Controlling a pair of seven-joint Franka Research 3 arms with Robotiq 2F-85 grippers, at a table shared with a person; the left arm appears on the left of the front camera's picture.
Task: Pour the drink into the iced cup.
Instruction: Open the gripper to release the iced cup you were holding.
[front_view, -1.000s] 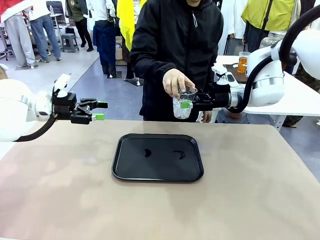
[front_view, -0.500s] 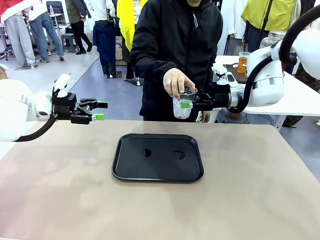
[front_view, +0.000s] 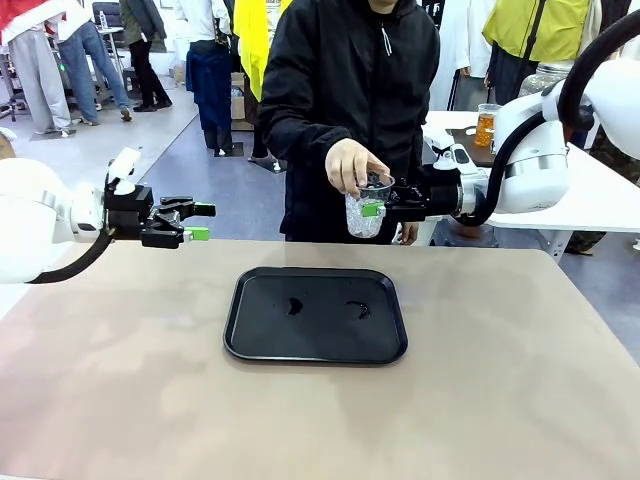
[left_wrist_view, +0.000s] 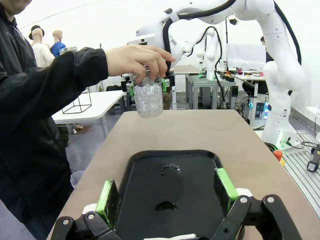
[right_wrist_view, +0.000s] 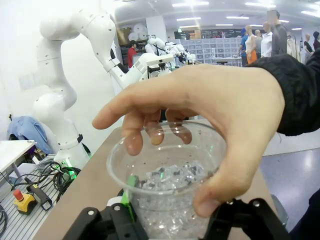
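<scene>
The person's hand (front_view: 352, 164) grips the rim of the iced cup (front_view: 366, 212) from above, fingers curled over the lip; in the right wrist view the hand (right_wrist_view: 220, 125) spans the whole mouth of the cup (right_wrist_view: 165, 190), thumb on the near wall and fingertips on the far edge. The cup is clear thin plastic, round and slightly tapered, packed with crushed ice that looks white and glittery. The right gripper (front_view: 376, 209) is clamped on the cup's side wall, one green pad showing against the plastic, so hand and gripper both hold the cup in the air above the table's far edge. From the left wrist camera the cup (left_wrist_view: 148, 97) hangs beyond the tray, the hand (left_wrist_view: 135, 59) on top of it.

Below and nearer lies a black tray (front_view: 250, 340), a rounded rectangle with a raised lip and a glossy face bearing two small wet smears. It rests flat on the table (front_view: 500, 400), matte tan and smooth.

The left gripper (front_view: 198, 222) hovers at the table's left, fingers spread wide and holding nothing, well apart from the cup.

On a white table behind the right arm stands a small clear cup of amber drink (front_view: 486, 124). No readable writing or brand mark shows on any of these
</scene>
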